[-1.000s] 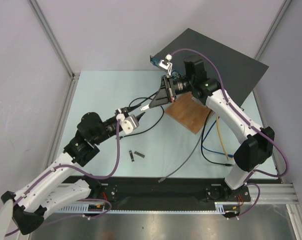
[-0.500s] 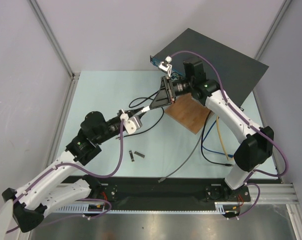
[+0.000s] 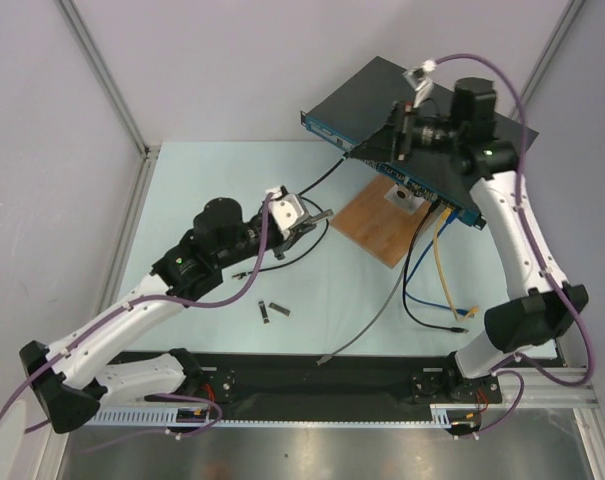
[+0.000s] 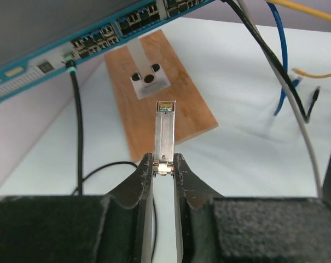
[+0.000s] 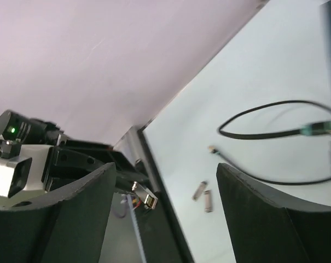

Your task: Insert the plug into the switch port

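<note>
1. Left pincer is pinching the back end of the plug, one finger on each side.
2. The plug is long and silver. It sticks straight out from the pincer, with its tip aimed at the switch.
3. The switch lies ahead and a bit higher, apart from the tip. Its blue face slants across the view, so I think the plug needs a small turn to go in straight.
4. Under that gap, a wooden board with a small white stand lies on the table.
5. One hole on the left holds a black cable. The holes right ahead look empty, but they are too small to be sure.
6. Right pincer is spread wide and holds nothing, up above the switch. The left arm has the plug, so this job is its own.
</note>
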Action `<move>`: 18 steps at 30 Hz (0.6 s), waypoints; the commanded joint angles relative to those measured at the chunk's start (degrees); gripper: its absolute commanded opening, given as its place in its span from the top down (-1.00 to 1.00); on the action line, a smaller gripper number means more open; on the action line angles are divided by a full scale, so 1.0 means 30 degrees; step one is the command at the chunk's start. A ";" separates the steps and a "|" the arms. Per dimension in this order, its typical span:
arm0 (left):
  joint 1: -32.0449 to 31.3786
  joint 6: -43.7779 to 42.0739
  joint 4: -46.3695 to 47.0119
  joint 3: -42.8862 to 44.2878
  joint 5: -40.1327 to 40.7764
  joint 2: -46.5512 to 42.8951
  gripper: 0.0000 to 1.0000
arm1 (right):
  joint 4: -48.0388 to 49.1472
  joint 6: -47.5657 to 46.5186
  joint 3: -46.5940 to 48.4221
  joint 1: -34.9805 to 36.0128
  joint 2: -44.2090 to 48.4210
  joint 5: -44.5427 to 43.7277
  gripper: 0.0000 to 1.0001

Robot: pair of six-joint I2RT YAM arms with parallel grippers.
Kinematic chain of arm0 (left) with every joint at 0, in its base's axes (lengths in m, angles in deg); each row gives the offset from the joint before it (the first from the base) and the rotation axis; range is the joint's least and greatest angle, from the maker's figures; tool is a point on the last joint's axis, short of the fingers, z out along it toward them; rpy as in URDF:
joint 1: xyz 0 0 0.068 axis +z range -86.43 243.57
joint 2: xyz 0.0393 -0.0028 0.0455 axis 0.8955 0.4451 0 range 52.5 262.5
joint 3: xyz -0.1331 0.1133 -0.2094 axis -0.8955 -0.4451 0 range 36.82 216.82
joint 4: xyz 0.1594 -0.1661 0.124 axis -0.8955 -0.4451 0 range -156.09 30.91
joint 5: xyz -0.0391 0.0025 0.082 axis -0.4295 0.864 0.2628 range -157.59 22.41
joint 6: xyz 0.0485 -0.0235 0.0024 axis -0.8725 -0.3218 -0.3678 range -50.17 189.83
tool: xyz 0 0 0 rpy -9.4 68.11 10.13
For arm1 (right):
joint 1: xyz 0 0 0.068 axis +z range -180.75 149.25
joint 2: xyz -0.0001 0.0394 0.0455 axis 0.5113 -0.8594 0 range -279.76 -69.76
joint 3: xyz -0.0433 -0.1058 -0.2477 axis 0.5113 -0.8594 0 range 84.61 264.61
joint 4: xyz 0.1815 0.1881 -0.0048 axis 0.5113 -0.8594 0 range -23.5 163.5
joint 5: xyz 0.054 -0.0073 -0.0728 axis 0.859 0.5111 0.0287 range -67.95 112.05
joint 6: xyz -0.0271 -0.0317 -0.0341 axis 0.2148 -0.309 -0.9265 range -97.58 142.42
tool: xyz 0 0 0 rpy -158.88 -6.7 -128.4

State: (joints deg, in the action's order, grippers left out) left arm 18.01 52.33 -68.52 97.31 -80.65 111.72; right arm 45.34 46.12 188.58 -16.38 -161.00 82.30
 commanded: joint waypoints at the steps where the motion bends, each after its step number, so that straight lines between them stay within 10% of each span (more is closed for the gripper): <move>1: -0.0836 0.3015 0.0006 0.1484 0.1970 0.1086 0.99 | -0.0572 -0.1073 0.0650 -0.1564 0.2051 -0.2120 -0.60; 18: -0.4002 0.7648 0.1501 0.6907 1.0945 0.8735 0.99 | -0.7423 -0.2832 -0.1899 -1.3838 0.7533 -0.5260 -0.64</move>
State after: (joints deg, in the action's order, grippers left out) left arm 7.10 72.22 -69.30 115.04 -52.76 137.40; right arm 30.17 39.63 183.79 -53.61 -139.23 66.67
